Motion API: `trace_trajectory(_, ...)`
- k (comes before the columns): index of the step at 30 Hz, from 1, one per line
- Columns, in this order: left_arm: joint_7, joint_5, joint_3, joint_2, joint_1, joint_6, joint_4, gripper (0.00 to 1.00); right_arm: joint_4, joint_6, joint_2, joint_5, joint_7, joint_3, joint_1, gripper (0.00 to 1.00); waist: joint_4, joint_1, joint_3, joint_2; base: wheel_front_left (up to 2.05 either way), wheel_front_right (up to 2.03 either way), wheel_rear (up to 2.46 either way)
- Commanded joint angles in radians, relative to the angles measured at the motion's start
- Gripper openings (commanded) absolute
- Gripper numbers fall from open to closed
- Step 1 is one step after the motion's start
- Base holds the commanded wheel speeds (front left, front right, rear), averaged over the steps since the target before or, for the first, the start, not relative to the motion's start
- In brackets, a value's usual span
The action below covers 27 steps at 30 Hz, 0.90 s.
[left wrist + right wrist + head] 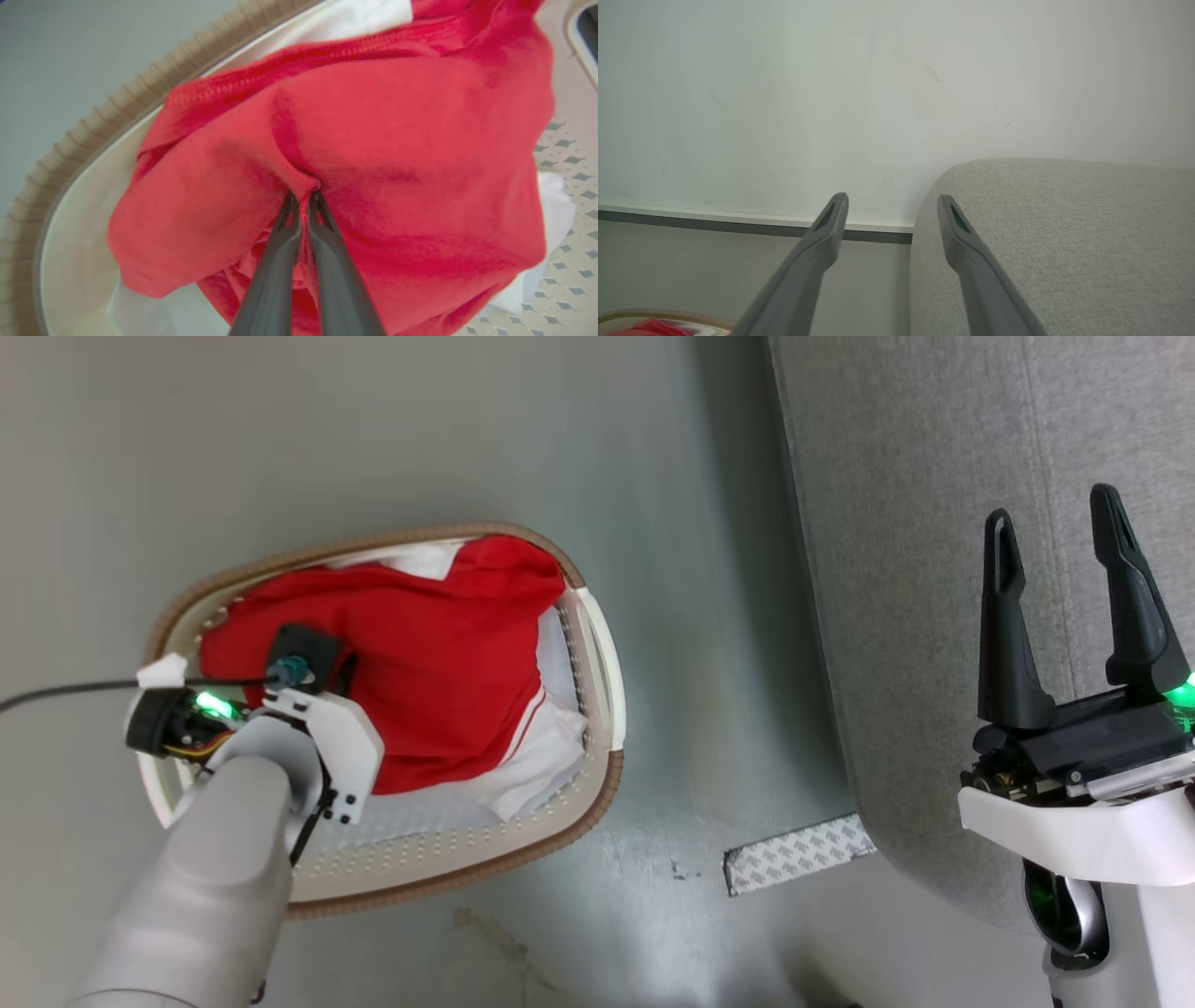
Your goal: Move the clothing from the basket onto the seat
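Observation:
Red clothing [439, 653] with white trim lies heaped in the cream basket [597, 644] on the floor at the left. My left gripper [303, 198] reaches down into the basket and is shut on a pinched fold of the red clothing [373, 154]; in the head view its wrist [308, 709] covers the fingers. The grey seat [934, 569] fills the right side. My right gripper [1055, 532] hovers open over the seat's near part, nothing between its fingers. In the right wrist view that gripper [892, 205] points at the seat's rounded corner [1064, 224].
A pale sheet [560, 663] lines the basket under the red fabric. A strip of patterned tape [798, 854] lies on the grey floor between basket and seat. A black cable [65, 691] runs left from my left wrist. A white wall with a dark skirting [738, 224] stands behind.

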Motion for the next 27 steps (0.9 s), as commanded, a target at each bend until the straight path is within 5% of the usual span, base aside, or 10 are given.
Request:
trace_trajectory(1,-0.021,-0.014,0.004,-0.007,0.016,-0.008,0.006,0.0,0.011,-0.002,0.0,0.002,0.001,-0.006,0.014,1.0,0.014,-0.0001,-0.03,0.0,0.0,0.0,0.0)
trace_trajectory(18,-0.129,-0.151,0.029,-0.049,0.248,-0.047,-0.189,0.0,0.125,-0.002,0.0,-0.062,0.001,-0.064,0.159,1.0,0.142,-0.0001,-0.38,0.0,0.0,0.0,0.0)
trace_trajectory(27,-0.079,-0.227,0.07,-0.034,0.434,-0.012,-0.55,0.0,0.171,-0.002,0.0,-0.077,0.001,-0.075,0.232,1.0,0.18,-0.0001,-0.534,0.0,0.0,0.0,0.0)
